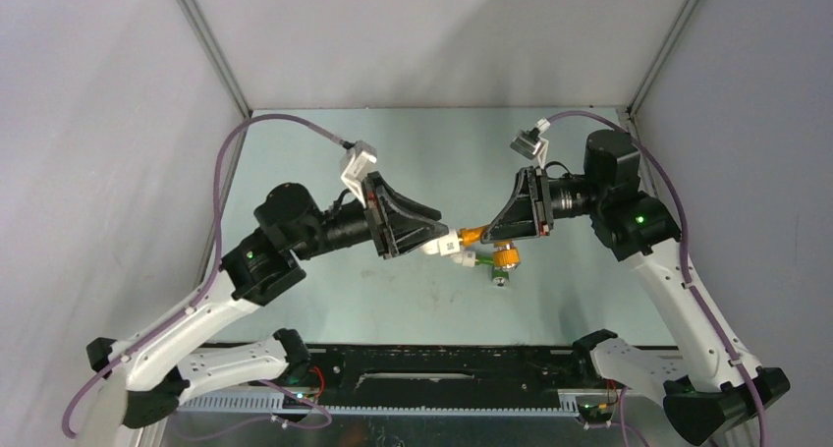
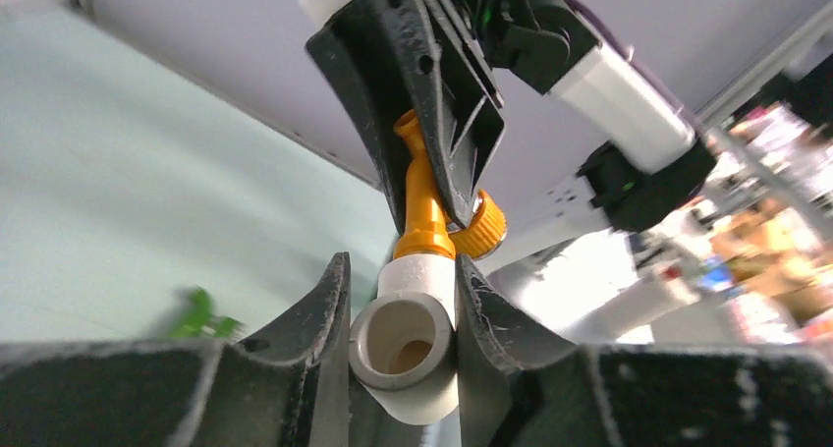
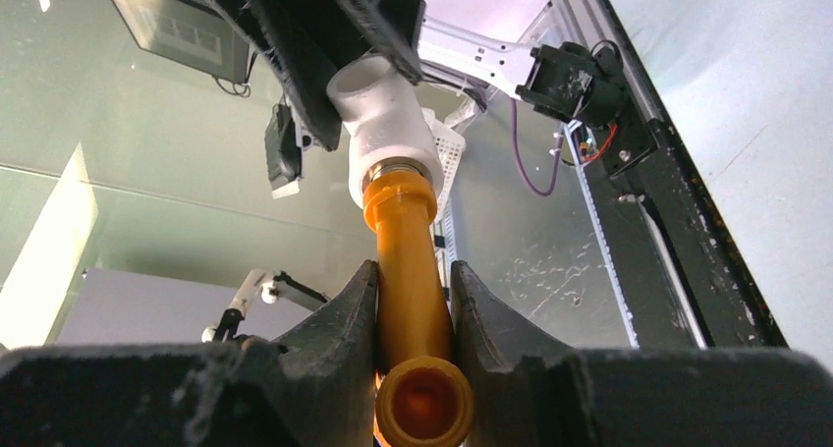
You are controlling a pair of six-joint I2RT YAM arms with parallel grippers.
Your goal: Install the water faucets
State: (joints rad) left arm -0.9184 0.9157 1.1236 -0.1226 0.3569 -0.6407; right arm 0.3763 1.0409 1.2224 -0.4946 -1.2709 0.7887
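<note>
From above, there are two faucets. The left fingers (image 1: 413, 229) clamp a white elbow fitting (image 1: 439, 244). The right fingers (image 1: 513, 221) grip the orange faucet (image 1: 472, 235) over the middle of the pale green table (image 1: 324, 300), and the green faucet (image 1: 484, 262) lies just beneath. Grey walls enclose the table.

Left wrist: the orange faucet has a ribbed round knob, and its end meets the fitting's collar.

Right wrist: the right fingers pinch its smooth orange spout.

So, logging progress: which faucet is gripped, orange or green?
The orange faucet, clamped in the right gripper; the green faucet lies loose on the table.
</note>
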